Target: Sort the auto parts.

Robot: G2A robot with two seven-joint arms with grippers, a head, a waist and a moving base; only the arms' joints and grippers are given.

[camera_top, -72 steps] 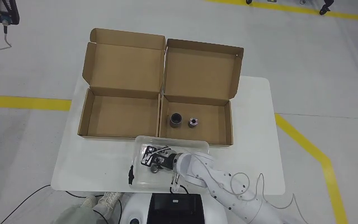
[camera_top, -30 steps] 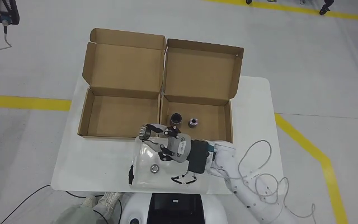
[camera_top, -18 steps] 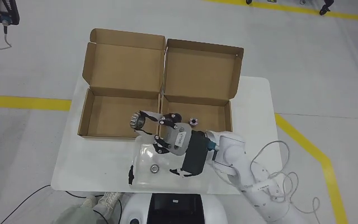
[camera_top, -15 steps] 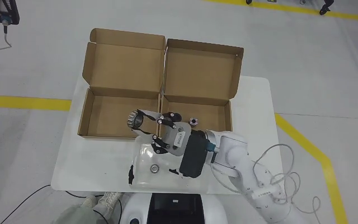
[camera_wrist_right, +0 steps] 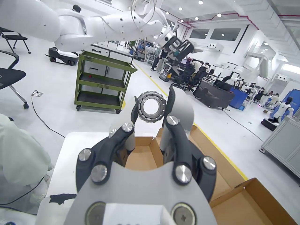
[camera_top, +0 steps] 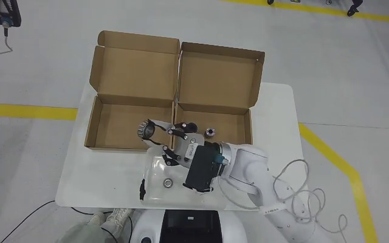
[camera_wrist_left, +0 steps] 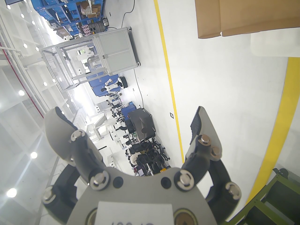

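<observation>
Right wrist view has the bearing (camera_wrist_right: pixel 151 107) pinched by its outer sides between the fingers of the right gripper (camera_wrist_right: pixel 151 109). It is a steel ring with a wide bore and a row of rollers round its rim, and the bore faces the camera. In the top view the bearing (camera_top: pixel 146 129) is held up over the left box (camera_top: pixel 115 127), near the wall next to the right box (camera_top: pixel 234 136). A small hub (camera_top: pixel 210 131) lies in the right box.

The left gripper (camera_wrist_left: pixel 127 118) is spread wide with nothing between its fingers, out over the floor.

The right arm covers the right half of the bin (camera_top: pixel 152 167), so whatever lies there is hidden. A small ring (camera_top: pixel 168 182) shows in the left half. A black piece (camera_top: pixel 141 190) at the bin's left edge is too small to make out.
</observation>
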